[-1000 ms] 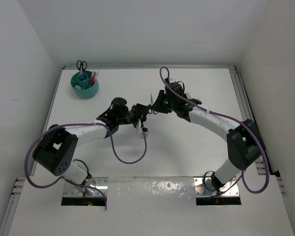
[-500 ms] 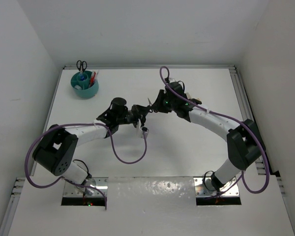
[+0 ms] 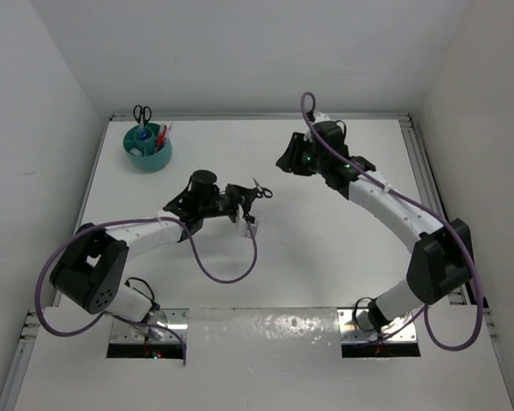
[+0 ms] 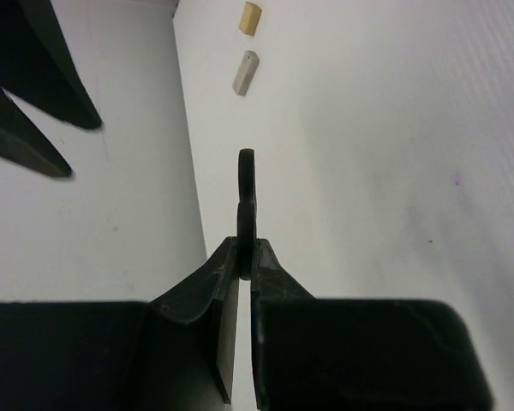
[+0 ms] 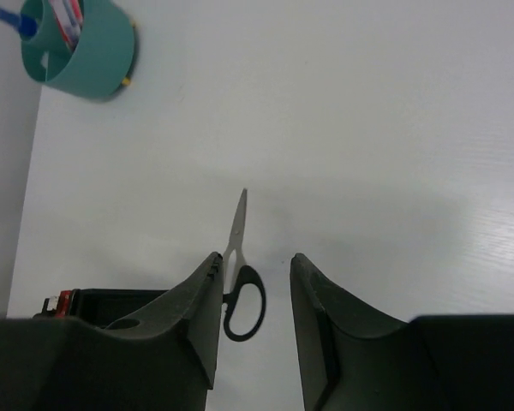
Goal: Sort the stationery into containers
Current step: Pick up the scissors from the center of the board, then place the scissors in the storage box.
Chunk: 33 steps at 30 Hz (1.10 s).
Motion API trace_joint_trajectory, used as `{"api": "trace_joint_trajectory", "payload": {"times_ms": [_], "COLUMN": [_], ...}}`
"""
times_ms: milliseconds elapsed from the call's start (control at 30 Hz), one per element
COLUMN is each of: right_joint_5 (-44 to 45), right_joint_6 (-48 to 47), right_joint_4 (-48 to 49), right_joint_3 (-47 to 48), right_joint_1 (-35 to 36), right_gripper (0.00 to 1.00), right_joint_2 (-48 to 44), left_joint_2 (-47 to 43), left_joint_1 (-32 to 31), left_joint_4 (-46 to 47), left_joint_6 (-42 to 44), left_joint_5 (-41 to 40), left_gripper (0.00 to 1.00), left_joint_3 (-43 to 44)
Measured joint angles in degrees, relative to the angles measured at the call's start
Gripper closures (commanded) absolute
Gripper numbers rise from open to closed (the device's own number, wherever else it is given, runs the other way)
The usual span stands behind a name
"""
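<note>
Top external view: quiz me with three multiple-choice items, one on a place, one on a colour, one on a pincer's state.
1. The organiser stands: A) at the back-left of the table; B) at the table's centre; C) at the front-right.
2. Its colour: A) red; B) yellow; C) teal.
3. The left pincer is: A) open and empty; B) shut on the scissors; C) out of view.
Key: 1 A, it sits by the far left corner. 2 C, its wall is teal. 3 B, the left wrist view shows the black handle clamped.

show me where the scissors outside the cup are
Top view: the scissors are over the table centre, clamped in the left gripper, the right gripper to their right.
</note>
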Motion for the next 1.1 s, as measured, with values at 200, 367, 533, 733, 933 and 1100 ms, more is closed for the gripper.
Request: {"api": "trace_joint_trajectory", "payload": {"times_ms": [200,367,533,733,933,1100], "right_joint_5": [2.9,5.8,9.1,10.3,10.2,9.8], "right_joint_6": [-1.4,-2.0,-2.8,-3.5,-3.7,-3.7], "right_joint_4": [-0.1,-0.4,-1.9,-3.1,-3.0,-2.7], "right_joint_3": [-1.9,-6.2,-12.1,-14.9,-14.9,-14.9], "right_joint_1": [-4.4,-8.1,-10.4,-11.4,-11.5,-11.6], "right_gripper": [0.62,0.61,0.61,0.61,0.6,0.6], "right_joint_2": [-5.6,-8.8,-10.7,-10.7,-10.6,-10.3], "left_joint_2": [-0.4,-0.3,-0.3,-0.2,-0.2,-0.3], "left_joint_1": [2.4,7.2,10.9,15.1,20.8,24.7], "left_joint_4": [-1.1,-0.8,0.9,-0.4,-2.8,-3.0], "left_joint_6": [-17.9,-39.3,-58.5,-74.1,-80.8,-82.3], "left_joint_5": [-1.2,-2.8,-3.9,-6.4,-10.6,-14.8], "left_gripper": [1.0,1.0,1.0,1.0,1.0,1.0], "left_joint_3": [2.8,11.9,18.2,24.0,29.7,31.2]}}
